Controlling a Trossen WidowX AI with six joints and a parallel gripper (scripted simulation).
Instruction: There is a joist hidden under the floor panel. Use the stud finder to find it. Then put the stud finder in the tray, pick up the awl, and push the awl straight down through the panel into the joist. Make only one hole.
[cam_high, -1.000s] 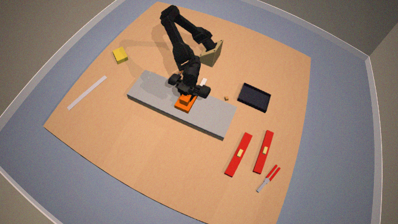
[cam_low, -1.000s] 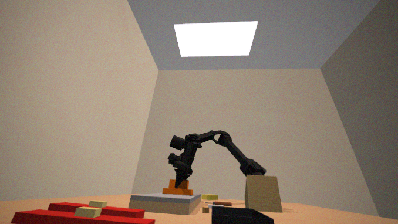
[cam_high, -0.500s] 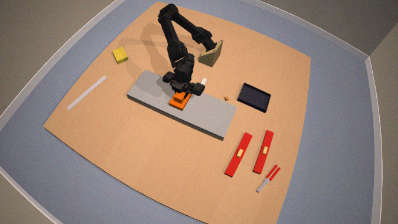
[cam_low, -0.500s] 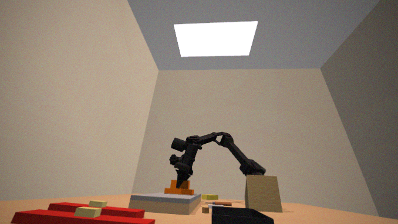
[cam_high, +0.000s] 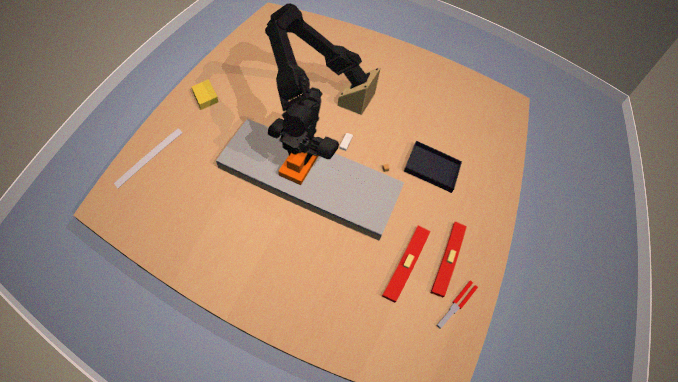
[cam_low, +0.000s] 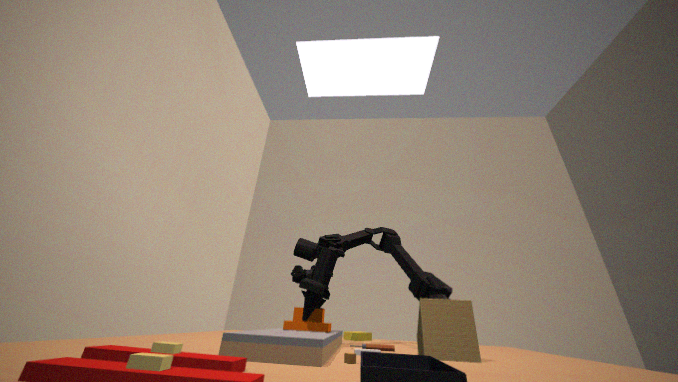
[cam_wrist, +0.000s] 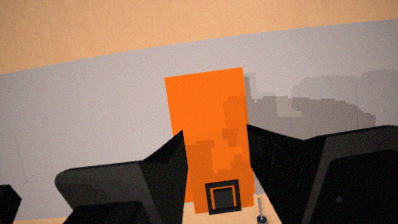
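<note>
Plain beige walls (cam_low: 125, 175), a grey ceiling (cam_low: 500, 60) with one bright square light panel (cam_low: 367, 65), and blue-grey floor (cam_high: 575, 225) around a tan worktop (cam_high: 225, 260).

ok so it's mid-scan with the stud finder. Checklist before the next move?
1. Grip: ok. The hand is shut on the stud finder.
2. Contact: ok. The stud finder's base sits flat on the floor panel.
3. Joist signal here: not ok. The indicator is dark, so don't mark this spot.
4. Tray free: ok. Nothing lies in it.
5. Awl located: ok. It lies on the table past the panel, untouched.
6. Panel unpunctured: ok where visible; the part under the arm is hidden.
</note>
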